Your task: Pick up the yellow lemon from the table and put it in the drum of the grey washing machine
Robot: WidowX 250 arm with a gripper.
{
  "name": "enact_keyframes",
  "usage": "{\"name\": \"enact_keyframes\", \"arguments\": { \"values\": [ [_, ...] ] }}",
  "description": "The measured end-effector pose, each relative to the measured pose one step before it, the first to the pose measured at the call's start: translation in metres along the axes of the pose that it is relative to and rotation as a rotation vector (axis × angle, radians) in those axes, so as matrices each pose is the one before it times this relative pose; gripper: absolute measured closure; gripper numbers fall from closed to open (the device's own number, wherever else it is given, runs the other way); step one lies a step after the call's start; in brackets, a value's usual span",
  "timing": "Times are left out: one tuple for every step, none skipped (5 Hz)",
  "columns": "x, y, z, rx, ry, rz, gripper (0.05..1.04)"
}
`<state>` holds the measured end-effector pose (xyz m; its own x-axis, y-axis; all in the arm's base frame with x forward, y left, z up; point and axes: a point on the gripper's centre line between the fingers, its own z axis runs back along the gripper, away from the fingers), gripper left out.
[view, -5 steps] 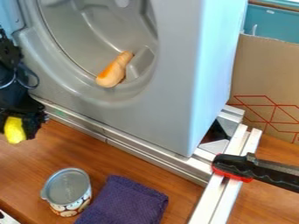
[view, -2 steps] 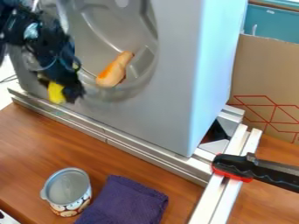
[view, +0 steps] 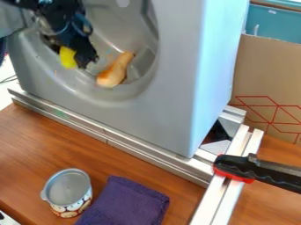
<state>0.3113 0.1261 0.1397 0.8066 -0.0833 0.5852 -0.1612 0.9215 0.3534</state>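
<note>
Brown desk [view: 56, 147], grey drum [view: 88, 90]; end effector [view: 73, 56] is closed around a yellow thing [view: 67, 57], so swinging sideways might knock the orange-tan piece [view: 115, 70] lol.

Gripper [view: 77, 58] black, yellow item [view: 68, 57] in it. Right of gripper: orange-and-tan toy [view: 113, 72]. Around it: grey drum housing [view: 132, 103]. Below: brown wood-grain table [view: 35, 145], purple cloth [view: 128, 203], silvery can [view: 67, 193] with patterned band. Far right: brown cardboard [view: 267, 74], red line pattern.
</note>
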Motion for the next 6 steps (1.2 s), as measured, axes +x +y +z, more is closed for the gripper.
{"name": "enact_keyframes", "arguments": {
  "values": [
    [0.01376,0.00043,-0.01047,-0.07,0.0117,0.014,0.278],
    [0.00554,0.00252,-0.01492,-0.0384,0.0382,0.0112,0.278],
    [-0.00961,-0.00556,-0.02445,-0.0275,0.0843,-0.0157,0.278],
    [0.00199,-0.00358,-0.01176,-0.0283,0.0313,-0.0043,0.279],
    [0.00379,-0.00175,-0.00309,-0.0206,0.0075,-0.0035,0.28],
    [-0.00011,0.0005,0.00018,-0.0004,0.0016,0.0012,0.28]
  ]
}}
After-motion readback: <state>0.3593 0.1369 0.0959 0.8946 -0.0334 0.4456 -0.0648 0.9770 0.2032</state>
